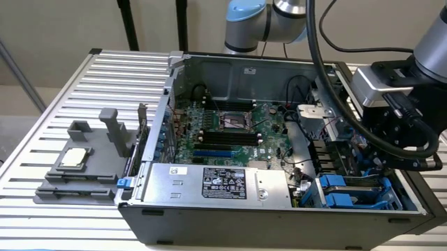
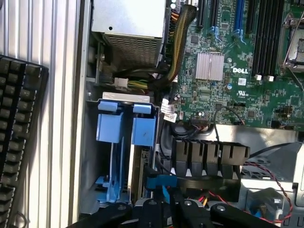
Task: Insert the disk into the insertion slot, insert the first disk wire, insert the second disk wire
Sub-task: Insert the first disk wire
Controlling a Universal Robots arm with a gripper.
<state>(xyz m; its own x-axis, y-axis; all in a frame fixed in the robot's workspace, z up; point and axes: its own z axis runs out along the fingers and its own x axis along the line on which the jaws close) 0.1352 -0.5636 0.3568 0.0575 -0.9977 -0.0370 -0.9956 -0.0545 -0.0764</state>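
The insertion slot [image 1: 353, 196] is the grey drive cage with blue rails in the case's corner at the exterior view's right; the wrist view looks down on this insertion slot [image 2: 121, 126]. The disk [image 2: 136, 166] stands edge-on inside it, and just its thin silver side shows beside the blue frame. My gripper [image 1: 390, 159] reaches down into the case just behind the cage. In the wrist view my gripper [image 2: 166, 206] is shut on a small blue wire connector [image 2: 159, 182] close beside the disk's end, with a black wire running from it.
A silver power supply box [image 1: 223, 183] with a black label lies along the case's front wall. The motherboard [image 1: 231, 125] fills the case floor. Cable bundles [image 2: 178, 42] run past the cage. A grey fixture [image 1: 80, 167] sits on the slatted table, and a black keyboard [image 2: 19, 133] lies outside the case.
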